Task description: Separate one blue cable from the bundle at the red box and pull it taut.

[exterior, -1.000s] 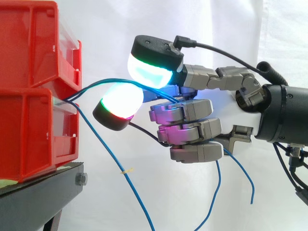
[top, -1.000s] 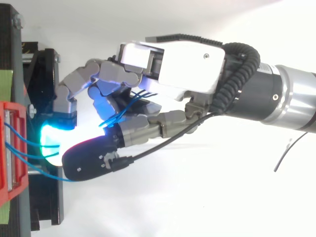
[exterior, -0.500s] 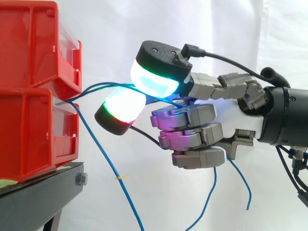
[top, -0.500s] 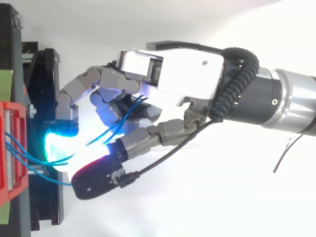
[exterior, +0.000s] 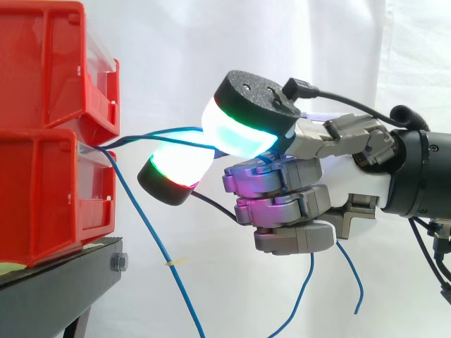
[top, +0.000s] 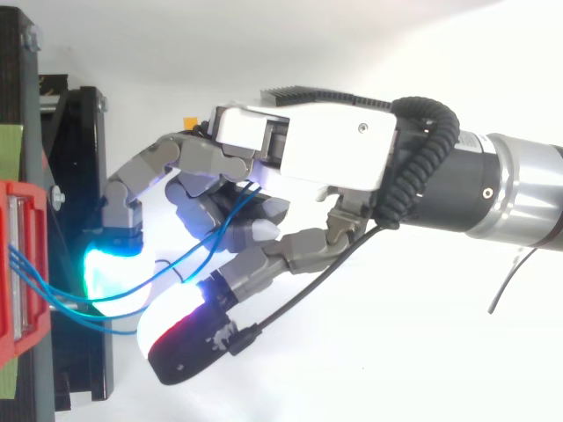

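- The hand [exterior: 282, 204] hovered just right of the lower red bin [exterior: 49, 197], its fingers curled round the blue cables [exterior: 158, 132].
- 2 glowing fingertips [exterior: 243, 134] reached toward that bin, and the cables passed between them.
- The cables ran in shallow curves from the bin's front to the hand.
- 1 hanging blue cable [exterior: 146, 224] dropped from the bin's front, right of the black stand [exterior: 63, 289] beneath the bin.

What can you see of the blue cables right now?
The cables are thin, blue and flexible. They leave the front of the lower red bin; some arc, slightly slack, between the glowing pads into the hand's curled fingers, and their ends dangle below it. One hangs loose from the bin, bearing a small yellowish tag.
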You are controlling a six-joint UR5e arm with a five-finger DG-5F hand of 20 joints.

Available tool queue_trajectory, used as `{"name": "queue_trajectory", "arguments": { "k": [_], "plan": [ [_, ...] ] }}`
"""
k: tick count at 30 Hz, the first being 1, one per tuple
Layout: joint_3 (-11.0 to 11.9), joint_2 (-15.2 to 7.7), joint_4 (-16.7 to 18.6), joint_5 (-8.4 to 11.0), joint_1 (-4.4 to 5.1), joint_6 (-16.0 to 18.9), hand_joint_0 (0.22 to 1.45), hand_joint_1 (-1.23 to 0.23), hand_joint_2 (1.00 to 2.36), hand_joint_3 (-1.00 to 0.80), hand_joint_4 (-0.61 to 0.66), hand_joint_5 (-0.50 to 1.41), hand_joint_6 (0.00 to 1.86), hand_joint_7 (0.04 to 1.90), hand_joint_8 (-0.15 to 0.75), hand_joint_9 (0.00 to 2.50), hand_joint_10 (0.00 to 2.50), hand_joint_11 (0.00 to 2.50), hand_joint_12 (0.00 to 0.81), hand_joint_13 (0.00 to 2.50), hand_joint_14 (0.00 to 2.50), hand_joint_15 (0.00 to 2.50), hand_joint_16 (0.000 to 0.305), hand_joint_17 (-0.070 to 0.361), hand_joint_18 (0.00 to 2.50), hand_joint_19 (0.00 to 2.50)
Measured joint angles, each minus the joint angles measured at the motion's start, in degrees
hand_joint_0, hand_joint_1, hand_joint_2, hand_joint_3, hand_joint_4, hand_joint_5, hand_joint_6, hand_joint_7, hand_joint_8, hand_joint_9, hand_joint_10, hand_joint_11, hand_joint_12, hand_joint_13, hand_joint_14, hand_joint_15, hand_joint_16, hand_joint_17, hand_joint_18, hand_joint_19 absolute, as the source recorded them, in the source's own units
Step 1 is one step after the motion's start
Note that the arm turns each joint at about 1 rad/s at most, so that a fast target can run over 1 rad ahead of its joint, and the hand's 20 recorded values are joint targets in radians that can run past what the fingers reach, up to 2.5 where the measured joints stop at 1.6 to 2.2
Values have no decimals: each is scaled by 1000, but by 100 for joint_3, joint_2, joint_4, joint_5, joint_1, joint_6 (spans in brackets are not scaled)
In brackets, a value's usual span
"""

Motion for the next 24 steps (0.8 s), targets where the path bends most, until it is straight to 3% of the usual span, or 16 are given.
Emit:
{"name": "queue_trajectory", "arguments": {
  "k": [3,7,12,13,14,15,16,17,18,20,24],
  "plan": [
    [-1,0,3,1,1,2,648,-584,1000,-500,37,-163,924,882,245,861,2500,1127,325,1016,2500,1246,37,83,1436,1824],
    [-1,1,7,5,2,6,679,-758,1012,-334,15,-153,916,917,254,862,2500,1171,350,987,2500,1277,38,86,1362,1731],
    [-1,1,15,0,8,7,747,-903,1014,-322,-79,-156,921,990,246,853,2500,1187,358,948,2358,1303,41,91,1279,1645],
    [-1,1,20,0,9,7,769,-934,1013,-346,-91,-159,926,989,244,845,2500,1208,367,968,2161,1327,41,93,1259,1606],
    [-1,1,23,-1,9,7,774,-931,1011,-370,-102,-161,927,979,241,828,2500,1238,376,1011,1670,1378,43,96,1184,1561],
    [-1,1,25,-2,9,7,776,-932,1011,-375,-100,-162,927,989,240,828,2500,1229,375,1005,1487,1395,43,97,1170,1541],
    [-1,1,26,-2,10,7,774,-944,1012,-362,-112,-164,929,995,236,812,2500,1246,379,1030,767,1531,46,103,1052,1441],
    [-1,0,27,-2,10,8,773,-955,1013,-360,-107,-167,929,1009,236,795,2442,1247,388,1041,241,1595,47,105,940,1308],
    [-1,1,28,-1,10,9,772,-964,1011,-373,-89,-173,931,987,234,755,2323,1240,393,1011,1,1596,48,107,851,1257],
    [-1,1,29,-2,10,12,767,-973,1009,-388,-66,-176,929,966,234,738,2276,1259,399,913,10,1458,49,109,775,1151],
    [0,3,30,-2,12,10,755,-1008,1000,-500,-24,-180,917,958,240,744,1866,1302,394,738,21,1170,49,110,644,947]
  ]
}}
